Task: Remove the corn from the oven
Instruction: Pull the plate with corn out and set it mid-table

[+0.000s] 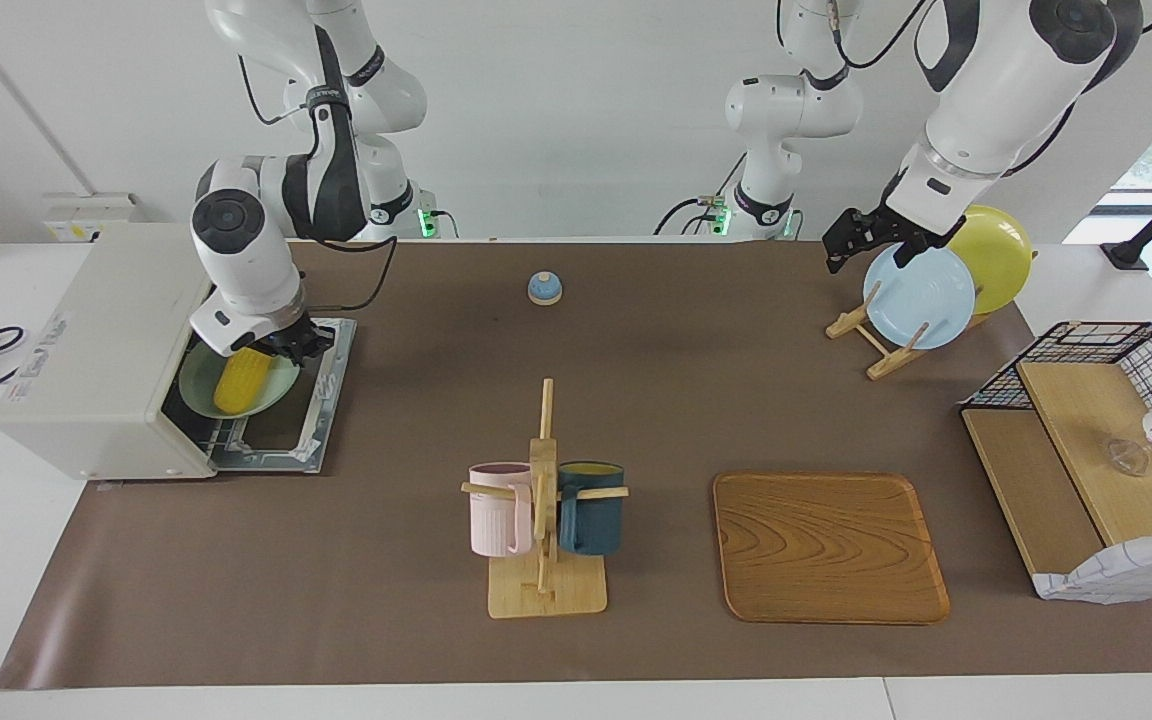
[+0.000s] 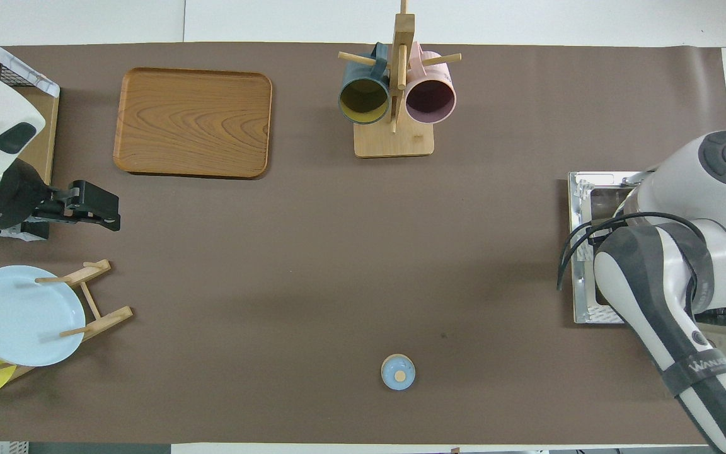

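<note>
Brown mat covers a white table, plain white wall w/ both arm bases by it.

Nearest the robots: small blue bell. Left gripper hangs over the plate rack at the left arm's end, holding nothing, jaws apart; that arm waits. Blue plate and yellow plate stand in the rack.

Right arm's end: oven, door folded down flat. Right gripper sits at the oven mouth, fingers pinched on the rim of the pale green plate that carries the corn. Plate w/ corn is at the mouth, partly over the door. Overhead view: arm covers all this.

Step, as I read it: pulling plate + corn out, partway. Next move prob needs a level pull clear of the oven, slow, since the cob could roll off.

Farther out: mug stand w/ pink mug and dark blue mug, wooden tray, wire basket toward the left arm's end.
</note>
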### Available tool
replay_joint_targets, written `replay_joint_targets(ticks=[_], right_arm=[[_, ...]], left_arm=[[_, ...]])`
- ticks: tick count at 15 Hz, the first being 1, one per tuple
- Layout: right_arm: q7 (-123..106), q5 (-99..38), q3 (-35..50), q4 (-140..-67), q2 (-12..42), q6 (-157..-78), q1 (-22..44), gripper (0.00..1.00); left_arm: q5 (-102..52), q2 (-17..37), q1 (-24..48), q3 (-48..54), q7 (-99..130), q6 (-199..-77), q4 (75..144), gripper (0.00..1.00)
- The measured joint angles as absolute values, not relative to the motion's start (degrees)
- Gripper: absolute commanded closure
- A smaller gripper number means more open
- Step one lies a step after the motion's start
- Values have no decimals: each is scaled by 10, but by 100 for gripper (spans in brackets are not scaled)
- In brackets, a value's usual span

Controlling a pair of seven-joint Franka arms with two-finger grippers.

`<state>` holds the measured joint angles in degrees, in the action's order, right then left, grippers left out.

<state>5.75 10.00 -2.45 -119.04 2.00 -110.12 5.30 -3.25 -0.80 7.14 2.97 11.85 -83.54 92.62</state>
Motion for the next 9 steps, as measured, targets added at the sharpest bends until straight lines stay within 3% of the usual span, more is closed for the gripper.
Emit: replay_joint_targets(ticks=[5, 9], right_arm=[[185, 100, -19, -1132, 35, -1041, 169, 100], [288, 88, -18, -1047, 95, -1004, 244, 100]], left_arm=[[-32, -8, 63, 29, 119, -856, 926, 0], [-32, -8, 55, 29, 118, -861, 929, 0]])
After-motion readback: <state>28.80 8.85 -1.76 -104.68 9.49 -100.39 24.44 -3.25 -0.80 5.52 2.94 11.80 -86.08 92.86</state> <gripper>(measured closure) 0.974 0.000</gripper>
